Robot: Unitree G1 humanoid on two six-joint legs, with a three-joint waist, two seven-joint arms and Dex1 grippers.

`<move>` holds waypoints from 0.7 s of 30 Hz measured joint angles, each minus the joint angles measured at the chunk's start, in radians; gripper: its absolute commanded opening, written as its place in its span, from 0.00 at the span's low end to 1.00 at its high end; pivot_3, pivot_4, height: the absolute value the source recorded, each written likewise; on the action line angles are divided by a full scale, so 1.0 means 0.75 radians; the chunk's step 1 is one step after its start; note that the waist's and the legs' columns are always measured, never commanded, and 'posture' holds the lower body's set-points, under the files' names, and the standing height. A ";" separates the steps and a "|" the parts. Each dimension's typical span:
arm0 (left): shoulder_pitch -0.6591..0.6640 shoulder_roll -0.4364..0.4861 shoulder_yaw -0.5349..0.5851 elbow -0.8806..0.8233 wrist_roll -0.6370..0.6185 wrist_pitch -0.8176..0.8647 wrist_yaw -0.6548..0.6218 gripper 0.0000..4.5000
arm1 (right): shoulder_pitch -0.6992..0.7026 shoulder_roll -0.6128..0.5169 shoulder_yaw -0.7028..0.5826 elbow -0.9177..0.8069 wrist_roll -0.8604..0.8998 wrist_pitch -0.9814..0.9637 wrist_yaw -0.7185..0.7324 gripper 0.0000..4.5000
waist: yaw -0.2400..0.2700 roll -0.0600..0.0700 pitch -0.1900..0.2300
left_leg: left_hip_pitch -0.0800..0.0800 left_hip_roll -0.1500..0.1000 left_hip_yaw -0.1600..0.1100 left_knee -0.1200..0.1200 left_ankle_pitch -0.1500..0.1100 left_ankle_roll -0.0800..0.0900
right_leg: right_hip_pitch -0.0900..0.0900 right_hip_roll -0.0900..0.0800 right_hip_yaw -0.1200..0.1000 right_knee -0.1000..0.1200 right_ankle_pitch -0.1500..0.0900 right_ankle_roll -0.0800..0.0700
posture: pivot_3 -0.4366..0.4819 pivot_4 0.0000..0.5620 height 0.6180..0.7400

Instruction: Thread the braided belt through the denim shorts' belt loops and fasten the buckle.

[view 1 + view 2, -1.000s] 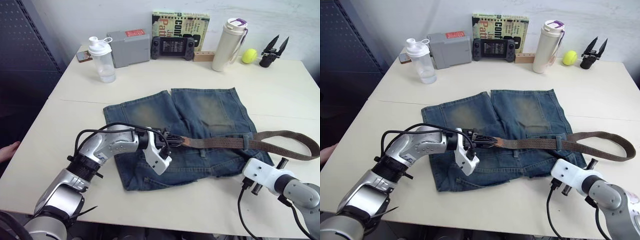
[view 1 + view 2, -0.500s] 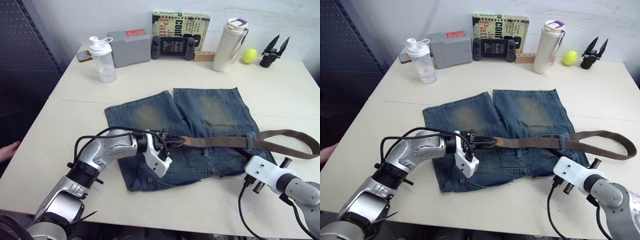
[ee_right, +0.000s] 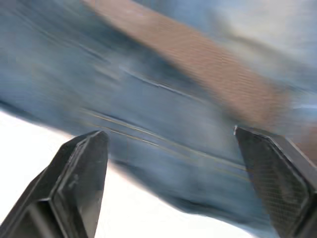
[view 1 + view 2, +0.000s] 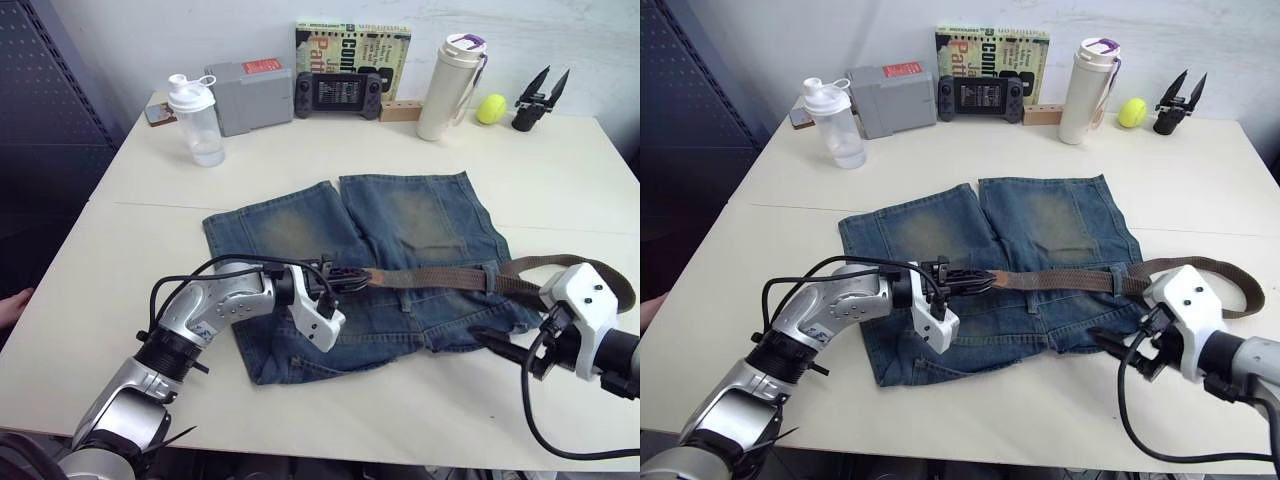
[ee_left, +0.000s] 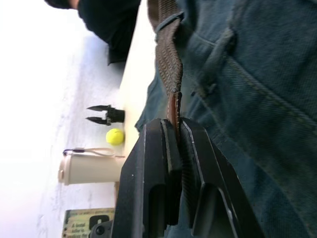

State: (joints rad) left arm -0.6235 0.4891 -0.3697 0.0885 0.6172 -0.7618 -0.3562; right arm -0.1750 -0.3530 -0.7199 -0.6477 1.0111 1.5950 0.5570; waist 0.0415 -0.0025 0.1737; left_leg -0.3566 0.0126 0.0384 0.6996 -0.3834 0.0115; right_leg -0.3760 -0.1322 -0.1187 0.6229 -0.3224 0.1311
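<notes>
Pinching the tapered tip of the braided belt [image 4: 430, 276] between closed fingers, the left gripper [image 4: 345, 280] is held above the waistband of the denim shorts [image 4: 380, 250]; the left wrist view shows the brown strap clamped edge-on between the two black pads [image 5: 163, 163]. From this grip the belt runs along the waistband toward the robot's right, passing under a belt loop [image 4: 490, 273] near the right edge of the shorts, then curving back in a loose bend on the table [image 4: 560, 180] beyond the cloth. The buckle cannot be made out.

The right gripper [image 4: 495, 342] hovers at the near right corner of the shorts, its fingers spread wide apart and holding nothing; the right wrist view shows both fingertips [image 3: 79, 168] well separated over blurred denim and the brown strap.

The shorts lie flat on the cream table, waistband toward the robot, legs pointing away, with faded brownish patches on both legs.

Along the far edge of the table stand a clear shaker bottle [image 4: 193, 120], a grey box [image 4: 253, 96], a black handheld game console [image 4: 337, 94], a book [image 4: 352, 50] leaning on the wall, a cream insulated bottle [image 4: 445, 86], a yellow tennis ball [image 4: 490, 108] and a spare black gripper [image 4: 533, 100].
</notes>
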 measured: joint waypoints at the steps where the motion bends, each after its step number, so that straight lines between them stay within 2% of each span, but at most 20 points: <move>1: 0.001 0.001 0.000 0.000 0.002 -0.001 0.004 0.00 | 0.017 0.111 -0.002 0.040 0.110 0.018 -0.137 0.98 | 0.002 0.002 0.001 | -0.001 -0.001 0.001 -0.001 0.000 0.000 | -0.002 -0.002 0.000 0.001 0.000 0.000 | 0.48 0.27 0.92; 2: 0.001 0.001 0.000 0.000 0.004 -0.001 0.005 0.00 | 0.023 0.165 -0.008 0.052 0.140 0.019 -0.194 0.98 | 0.001 0.002 0.001 | -0.001 -0.001 0.001 -0.001 0.000 0.000 | -0.002 -0.001 -0.001 0.001 0.000 0.000 | 0.48 0.27 0.92; 3: 0.001 0.001 0.000 -0.001 0.007 -0.002 0.007 0.00 | 0.053 0.326 -0.010 0.101 0.282 -0.012 -0.437 0.98 | -0.003 0.002 0.001 | -0.001 -0.001 0.001 0.000 0.000 0.000 | -0.002 -0.002 -0.001 0.002 0.000 0.000 | 0.48 0.27 0.92; 4: 0.001 0.000 0.000 -0.002 0.008 -0.002 0.008 0.00 | 0.075 0.359 0.010 0.119 0.351 -0.047 -0.529 0.98 | -0.006 0.002 0.001 | -0.001 -0.001 0.001 0.000 0.000 0.000 | -0.002 -0.002 -0.001 0.003 0.000 0.000 | 0.48 0.27 0.92; 7: 0.000 0.002 0.000 -0.004 0.014 -0.005 0.009 0.00 | 0.231 0.382 0.256 0.186 0.941 -0.492 -1.176 0.98 | -0.028 0.003 0.000 | 0.001 -0.001 0.001 0.002 0.001 0.000 | 0.000 -0.004 0.001 0.001 0.000 0.000 | 0.48 0.27 0.92; 10: 0.000 -0.001 -0.001 -0.006 0.015 -0.007 0.009 0.00 | 0.240 0.402 0.409 0.184 1.184 -0.827 -1.497 0.98 | -0.043 0.003 0.000 | 0.003 0.000 0.002 0.001 0.003 -0.001 | -0.001 -0.002 0.003 0.002 0.000 0.000 | 0.48 0.27 0.92; 12: 0.000 -0.002 -0.002 -0.008 0.017 -0.011 0.009 0.00 | 0.223 0.415 0.464 0.183 1.231 -0.999 -1.611 0.98 | -0.052 0.004 0.000 | 0.003 0.001 0.001 -0.002 0.003 -0.002 | -0.002 -0.002 0.003 0.002 -0.001 -0.001 | 0.48 0.27 0.92; 15: 0.000 0.000 -0.002 -0.007 0.018 -0.012 0.009 0.00 | 0.210 0.413 0.487 0.183 1.245 -1.160 -1.679 0.98 | -0.051 0.004 0.000 | 0.001 0.002 0.000 -0.002 0.003 -0.002 | -0.002 -0.003 0.003 0.002 -0.001 -0.001 | 0.48 0.27 0.92; 21: 0.000 0.002 -0.002 -0.007 0.019 -0.012 0.009 0.00 | 0.217 0.371 0.485 0.181 1.248 -1.262 -1.686 0.98 | -0.049 0.004 0.000 | 0.001 0.003 0.000 -0.002 0.003 -0.001 | -0.002 -0.005 0.003 0.001 -0.001 -0.001 | 0.48 0.27 0.92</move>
State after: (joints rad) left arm -0.6232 0.4906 -0.3711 0.0833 0.6310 -0.7711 -0.3495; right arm -0.0121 -0.0748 -0.3560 -0.5118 1.9471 0.6482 -0.7075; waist 0.0044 0.0006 0.1739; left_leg -0.3559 0.0148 0.0386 0.6984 -0.3811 0.0107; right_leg -0.3778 -0.1356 -0.1162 0.6238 -0.3228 0.1305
